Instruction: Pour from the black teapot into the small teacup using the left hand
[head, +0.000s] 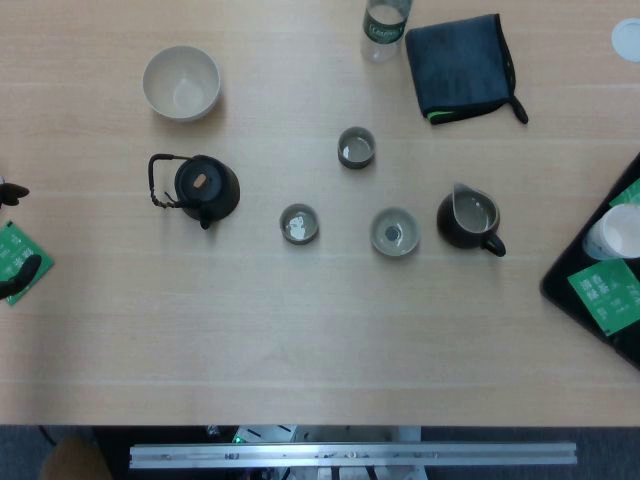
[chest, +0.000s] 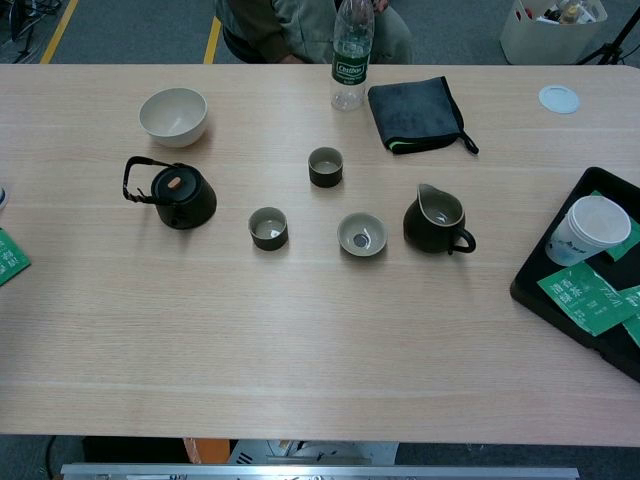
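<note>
The black teapot (head: 205, 187) (chest: 180, 193) stands left of centre, its wire handle tipped to the left and its lid on. Just to its right is a small dark teacup (head: 299, 223) (chest: 268, 228), and a second small cup (head: 356, 147) (chest: 325, 166) stands further back. Only dark fingertips of my left hand (head: 18, 277) show, at the far left edge in the head view. They are spread apart, hold nothing and are well clear of the teapot. My right hand appears in neither view.
A wider grey cup (head: 395, 231) and a dark pitcher (head: 468, 220) stand right of the teacups. A white bowl (head: 181, 82), a water bottle (chest: 350, 58) and a folded dark cloth (head: 460, 66) sit at the back. A black tray (chest: 530, 285) holds a paper cup and green packets.
</note>
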